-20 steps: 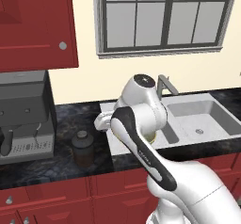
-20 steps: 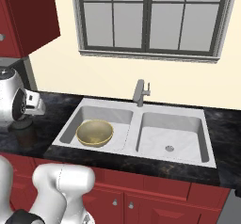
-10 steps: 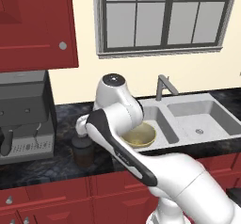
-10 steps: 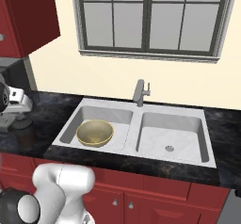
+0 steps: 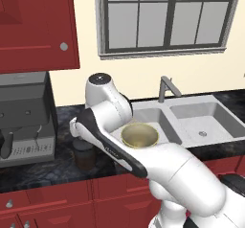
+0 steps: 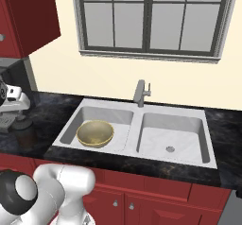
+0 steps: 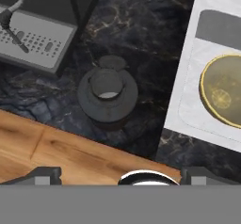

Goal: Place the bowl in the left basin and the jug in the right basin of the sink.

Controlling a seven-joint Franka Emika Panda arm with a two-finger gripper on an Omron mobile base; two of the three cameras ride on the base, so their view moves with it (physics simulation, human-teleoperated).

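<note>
Pincer (image 7: 120, 173) spread wide above jug (image 7: 107, 94); bowl (image 7: 223, 90) cut off at frame edge.

Pale yellow-tan outside, darker olive-gold inside: bowl (image 6: 95, 134). Light grey, plain: left basin (image 6: 118, 120), right basin (image 6: 189, 134), whole sink (image 6: 133, 125). Grey metal: faucet (image 6: 140, 93). Dark brown-black body, dark lid: jug (image 7: 107, 96). Black, veined with pale grey marbling: countertop (image 7: 141, 25). Dark grey casing, lighter grey perforated tray: coffee machine (image 5: 24, 121). Deep red, small round silver knobs: cabinets (image 5: 36, 26). Cream: wall (image 6: 66, 73). Grey frame, pale panes: window (image 6: 149, 18). Warm brown wood-plank pattern: floor (image 7: 56, 152). White with dark joints: arm (image 5: 158, 165).
</note>
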